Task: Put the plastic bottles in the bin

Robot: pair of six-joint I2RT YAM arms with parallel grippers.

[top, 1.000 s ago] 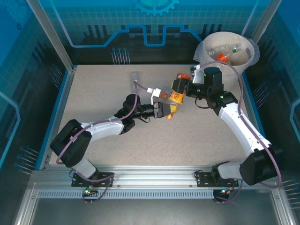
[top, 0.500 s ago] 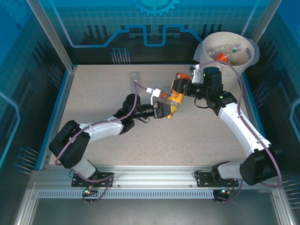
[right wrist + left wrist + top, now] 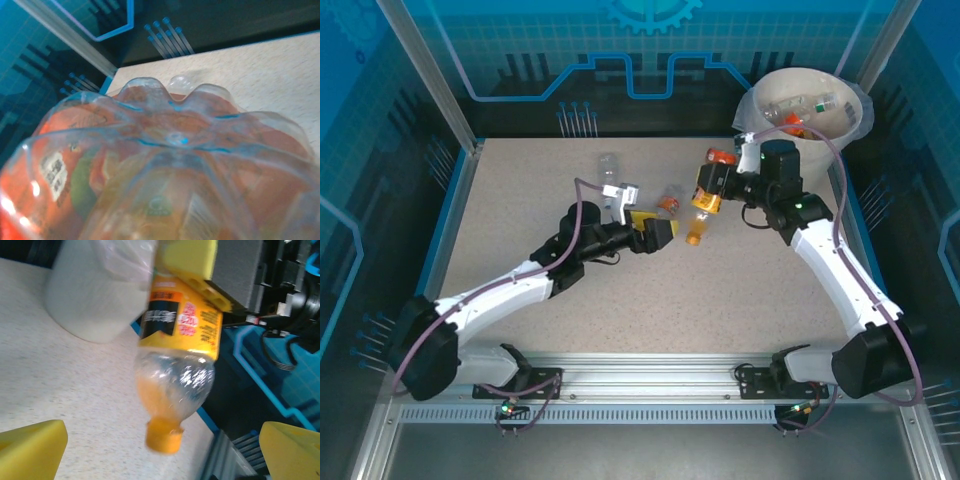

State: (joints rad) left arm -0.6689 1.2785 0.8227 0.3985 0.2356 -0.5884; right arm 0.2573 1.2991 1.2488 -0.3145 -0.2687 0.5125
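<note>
An orange-labelled plastic bottle [image 3: 702, 200] hangs cap down above the table, with my right gripper [image 3: 710, 186] shut on its upper body. The bottle's red-labelled base end sticks out past that gripper's far side. In the right wrist view a clear bottle base [image 3: 175, 165] is pressed close to the lens. My left gripper [image 3: 660, 232] stands wide open just left of the hanging bottle [image 3: 177, 365], its yellow fingers [image 3: 30, 450] apart beside the orange cap [image 3: 164, 440]. The bin [image 3: 855, 100] stands at the far right corner and holds several bottles [image 3: 800, 110].
A clear bottle [image 3: 608, 165] lies on the table at the back left of centre. A small orange-capped bottle [image 3: 670, 203] lies between the two grippers. Blue walls and a metal frame enclose the table [image 3: 520, 200]. The bin's white side [image 3: 85, 300] appears in the left wrist view.
My left gripper has opened and drawn back to the left, off the orange-labelled bottle. My right gripper has closed on that bottle, which now hangs from it cap down.
</note>
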